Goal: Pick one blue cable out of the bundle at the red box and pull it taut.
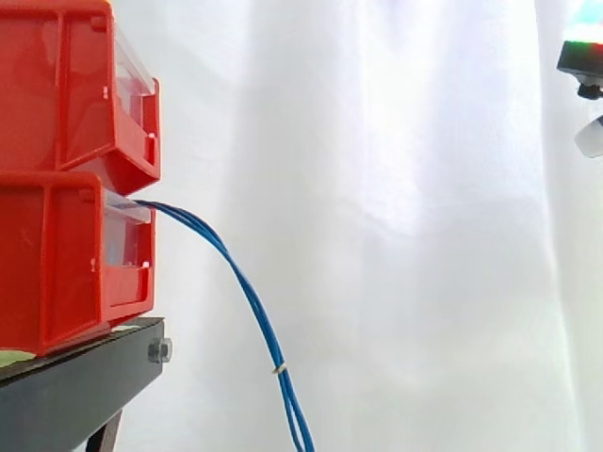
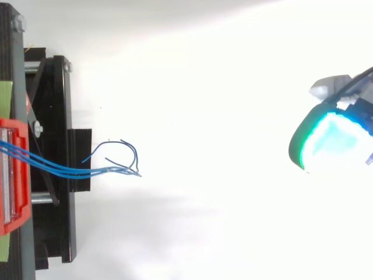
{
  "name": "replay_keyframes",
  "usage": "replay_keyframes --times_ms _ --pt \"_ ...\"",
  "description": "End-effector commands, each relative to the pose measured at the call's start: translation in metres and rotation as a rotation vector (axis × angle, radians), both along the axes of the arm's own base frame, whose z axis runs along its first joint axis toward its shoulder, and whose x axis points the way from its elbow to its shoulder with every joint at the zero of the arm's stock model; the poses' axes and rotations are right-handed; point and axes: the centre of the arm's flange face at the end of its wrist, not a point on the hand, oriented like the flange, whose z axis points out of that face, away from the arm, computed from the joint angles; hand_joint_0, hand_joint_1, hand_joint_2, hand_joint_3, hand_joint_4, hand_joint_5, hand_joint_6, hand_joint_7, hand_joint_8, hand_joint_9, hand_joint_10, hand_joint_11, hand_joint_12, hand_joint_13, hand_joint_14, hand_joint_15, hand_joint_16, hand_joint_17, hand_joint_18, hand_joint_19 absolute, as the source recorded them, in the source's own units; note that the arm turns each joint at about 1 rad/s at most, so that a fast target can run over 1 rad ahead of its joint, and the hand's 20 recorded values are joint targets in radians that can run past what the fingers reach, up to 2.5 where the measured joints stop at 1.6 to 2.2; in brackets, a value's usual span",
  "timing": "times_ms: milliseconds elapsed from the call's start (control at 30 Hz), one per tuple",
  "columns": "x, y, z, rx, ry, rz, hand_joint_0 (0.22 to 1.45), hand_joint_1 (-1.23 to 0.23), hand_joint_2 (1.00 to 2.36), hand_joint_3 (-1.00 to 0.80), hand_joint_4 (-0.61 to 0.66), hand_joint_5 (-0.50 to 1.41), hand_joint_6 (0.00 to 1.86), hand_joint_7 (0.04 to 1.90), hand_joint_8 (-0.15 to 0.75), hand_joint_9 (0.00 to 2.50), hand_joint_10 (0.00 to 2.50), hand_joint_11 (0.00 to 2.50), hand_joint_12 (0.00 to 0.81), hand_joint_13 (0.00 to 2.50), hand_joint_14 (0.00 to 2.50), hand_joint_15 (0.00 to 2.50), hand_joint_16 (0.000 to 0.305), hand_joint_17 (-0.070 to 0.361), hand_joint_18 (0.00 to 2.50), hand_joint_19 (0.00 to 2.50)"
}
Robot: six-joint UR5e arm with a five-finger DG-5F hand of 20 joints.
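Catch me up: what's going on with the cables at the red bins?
The bundle of blue cables comes out of the lower red bin and droops slack past the black stand, bound by a small tie. The robot's hand hangs well off to the side, apart from the bundle and touching nothing. No cable has been picked or pulled taut yet.

Blue cables (image 1: 252, 301) droop slack from the lower red box (image 1: 75, 264).
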Motion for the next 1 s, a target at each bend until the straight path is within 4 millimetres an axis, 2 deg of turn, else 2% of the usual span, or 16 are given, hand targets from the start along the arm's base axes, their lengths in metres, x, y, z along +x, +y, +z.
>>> replay_keyframes --times_ms 0,333,967 --pt "0.0003 0.0002 -0.0002 0.000 0.000 0.000 0.42 -0.52 1.00 -0.50 0.23 -0.25 0.50 0.69 0.248 0.00 0.00 0.00 0.361 0.00 0.00 0.03 0.063 0.142 0.00 0.01" --pt "-0.0001 -0.0007 -0.0009 0.000 0.002 -0.001 0.43 -0.51 1.00 -0.50 0.25 -0.25 0.50 0.69 0.253 0.00 0.00 0.00 0.359 0.00 0.00 0.02 0.062 0.141 0.00 0.01" --pt "-0.0019 0.0009 -0.0024 -0.002 0.020 0.002 0.46 -0.51 1.00 -0.50 0.29 -0.24 0.50 0.67 0.213 0.00 0.00 0.00 0.281 0.00 0.00 0.00 0.058 0.131 0.00 0.00"
